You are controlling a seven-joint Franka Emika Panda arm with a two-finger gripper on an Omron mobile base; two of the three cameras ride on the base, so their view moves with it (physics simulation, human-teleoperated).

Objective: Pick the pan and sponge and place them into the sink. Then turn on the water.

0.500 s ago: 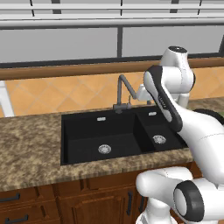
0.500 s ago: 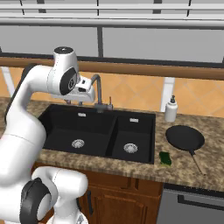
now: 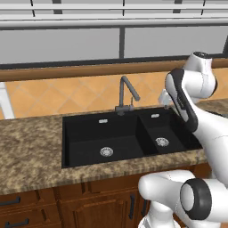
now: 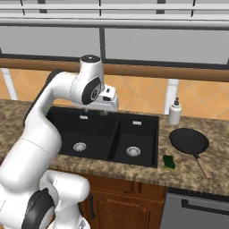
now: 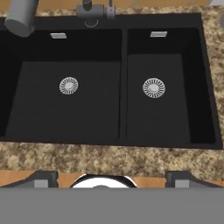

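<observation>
Two base views are taken from behind the white arm, looking forward and down over the speckled brown granite counter. The left one is set off to the arm's left, the right one off to its right, both at a middling distance. The matte black double-basin sink is shared by both, the dark grey bent-neck faucet hidden behind the arm in the right one. The hand view is aimed almost straight down, much closer, with both silver drains caught.
</observation>
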